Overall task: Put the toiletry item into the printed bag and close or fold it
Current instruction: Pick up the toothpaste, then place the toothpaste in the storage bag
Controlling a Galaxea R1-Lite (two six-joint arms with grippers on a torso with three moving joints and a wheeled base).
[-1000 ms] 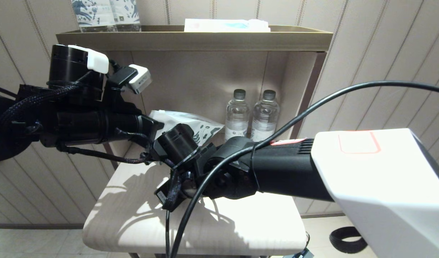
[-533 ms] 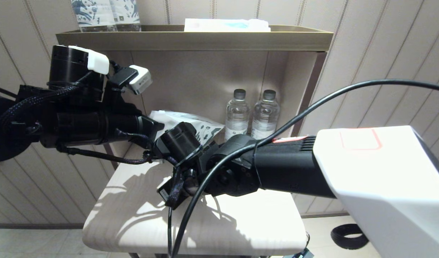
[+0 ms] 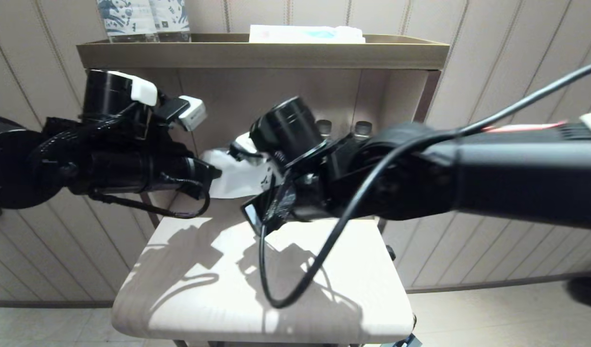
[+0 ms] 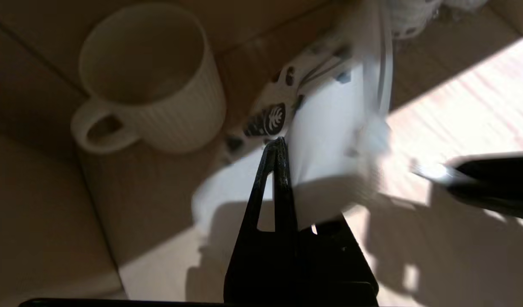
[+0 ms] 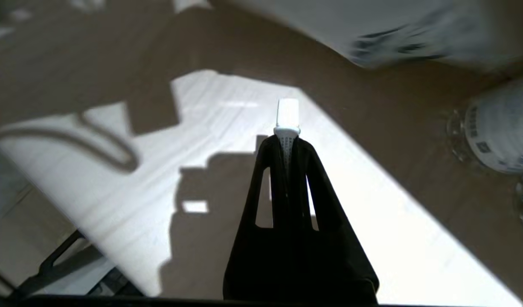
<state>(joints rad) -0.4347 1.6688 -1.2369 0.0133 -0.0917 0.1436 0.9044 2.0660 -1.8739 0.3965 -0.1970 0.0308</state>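
– White crinkly film, printed with dark leaves at one end: is the bag [image 4: 325, 128] held?

– It is pinched by the left gripper [image 4: 278, 147], whose jaws are pressed together on the film near the printed end. In the head view the bag [image 3: 237, 176] is seen lifted off the table [image 3: 189, 289], with the left gripper at its 9 o'clock.

– And where is the toothbrush [image 5: 287, 114] found?

– It is clamped in the right gripper [image 5: 286, 140], whose jaws are closed narrowly on it. Only a short pale end is shown past the fingertips, and it is held over the sunlit tabletop. It is outside the bag, and the two are apart. The bristle head cannot be made out.

– How is the right arm placed?

– It is stretched across the head view from 3 o'clock, and its wrist is set at the bag's 3 o'clock. The fingers themselves are hidden there.

– What else is seen?

– A ribbed pale mug [image 4: 150, 81] is stood upright just beside the bag. Two bottles [image 3: 363, 129] are partly covered by the right arm at the back of the shelf. Blue-patterned packs [image 3: 141, 19] are stood at 11 o'clock on the shelf top.
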